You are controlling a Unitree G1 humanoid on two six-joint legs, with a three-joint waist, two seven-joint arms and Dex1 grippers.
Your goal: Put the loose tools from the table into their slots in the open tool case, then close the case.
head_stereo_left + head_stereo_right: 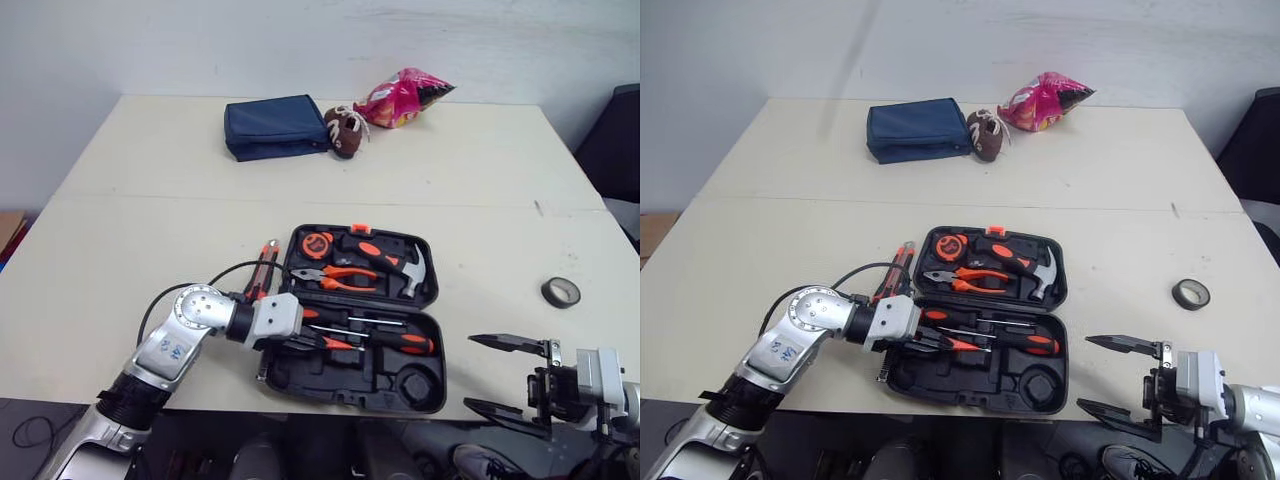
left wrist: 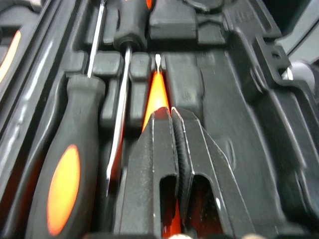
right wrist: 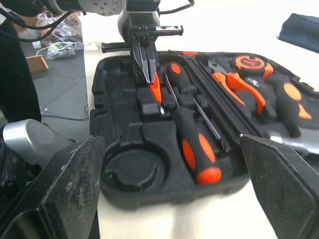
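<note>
At lower centre of the head view, the left gripper [image 2: 171, 113] is pinched onto a small orange-handled screwdriver [image 2: 156, 92], lining it up with its slot in the open tool case [image 1: 330, 388]. The right gripper [image 1: 470, 372] hangs spread apart at lower right, clear of the case.

Tool case [image 1: 340, 380]: open on the table [image 1: 120, 250] near its front edge, lid half behind base half.
Lid half: tape measure [image 1: 318, 243] rear left, pliers [image 1: 335, 278] before it, hammer [image 1: 410, 268] right.
Base half: screwdrivers [image 1: 410, 343] lying across; small screwdriver [image 2: 157, 92] at the left end.
Left gripper [image 2: 172, 112]: in the base half's left end, pinched on the small screwdriver.
Loose tool [image 1: 267, 260]: just beside the case's rear left corner.
Tape roll [image 1: 561, 292]: right of the case, well apart.
Right gripper [image 1: 468, 372]: right of the case's front right corner, fingers spread.
Pouch [image 1: 275, 127], soft toy [image 1: 345, 132], snack bag [image 1: 405, 98]: a row far behind the case, left to right.
</note>
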